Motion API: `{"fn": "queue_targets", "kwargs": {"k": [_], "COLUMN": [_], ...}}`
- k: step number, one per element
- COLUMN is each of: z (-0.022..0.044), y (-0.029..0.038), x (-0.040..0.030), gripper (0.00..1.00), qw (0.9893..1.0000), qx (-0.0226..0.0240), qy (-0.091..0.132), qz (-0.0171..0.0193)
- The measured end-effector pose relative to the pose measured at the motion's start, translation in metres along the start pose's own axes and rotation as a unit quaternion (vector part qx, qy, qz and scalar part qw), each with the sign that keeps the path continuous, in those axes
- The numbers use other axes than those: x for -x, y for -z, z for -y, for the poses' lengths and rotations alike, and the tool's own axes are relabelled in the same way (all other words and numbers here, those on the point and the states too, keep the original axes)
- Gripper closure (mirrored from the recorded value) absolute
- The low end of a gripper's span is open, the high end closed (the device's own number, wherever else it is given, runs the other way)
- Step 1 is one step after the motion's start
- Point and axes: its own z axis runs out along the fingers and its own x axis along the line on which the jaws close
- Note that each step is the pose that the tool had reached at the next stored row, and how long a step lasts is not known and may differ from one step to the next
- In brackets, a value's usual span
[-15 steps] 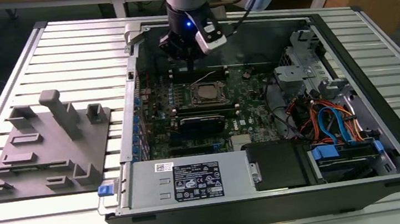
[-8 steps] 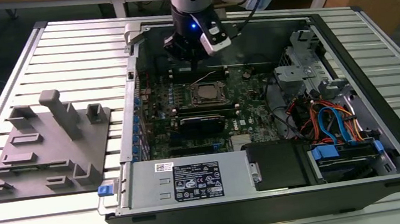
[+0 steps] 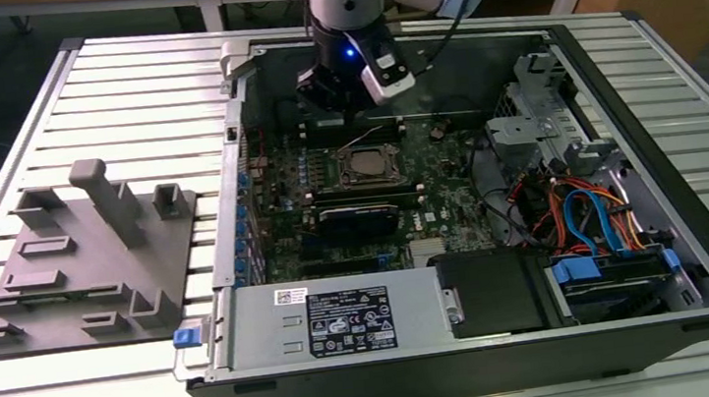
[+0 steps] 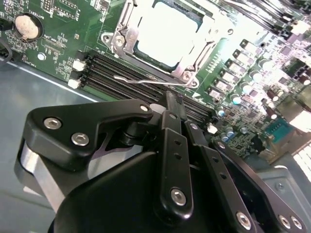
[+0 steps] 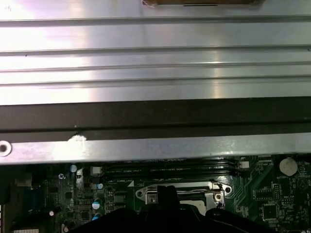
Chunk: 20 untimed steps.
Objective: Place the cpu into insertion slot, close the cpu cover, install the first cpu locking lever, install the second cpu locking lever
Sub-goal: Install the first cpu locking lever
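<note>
Exterior view: grey fixture plate [image 3: 73, 277] sits at the left of the slatted table [image 3: 117, 75], apart from the open computer case [image 3: 661, 107]. The insertion slot [image 3: 369, 167] is mid-board. The gripper [image 3: 341, 96] hangs just beyond its far side, and bundled cables [image 3: 587, 213] lie at the right. The second wrist view adds detail: the cpu [image 4: 163, 31] is seated in the slot, silvery top up. The cpu cover [image 4: 127, 22] lies flat around it. A thin wire lever [image 4: 150, 80] runs between socket and memory slots [image 4: 112, 68]. There the gripper [image 4: 174, 104] has its jaws drawn together, holding nothing. First wrist view: case wall [image 5: 155, 148] and coin cell [image 5: 290, 166].
</note>
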Motion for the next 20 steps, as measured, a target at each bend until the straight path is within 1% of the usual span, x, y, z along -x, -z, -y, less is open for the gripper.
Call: {"fn": "queue_targets", "kwargs": {"k": [5, 11, 17, 20], "z": [-0.0002, -0.0007, -0.0035, -0.0041], "y": [-0.0047, -0.0115, -0.0142, -0.0153], "x": [0.004, 0.0104, 0.0159, 0.0173], "gripper": [0.9, 0.9, 0.9, 0.9], "qw": [1.0, 1.0, 1.0, 1.0], "qx": [0.0, -0.0001, -0.0001, -0.0013], "qy": [0.0, 0.0, 0.0, 0.0], "qz": [0.0, 0.0, 0.0001, 0.0001]}}
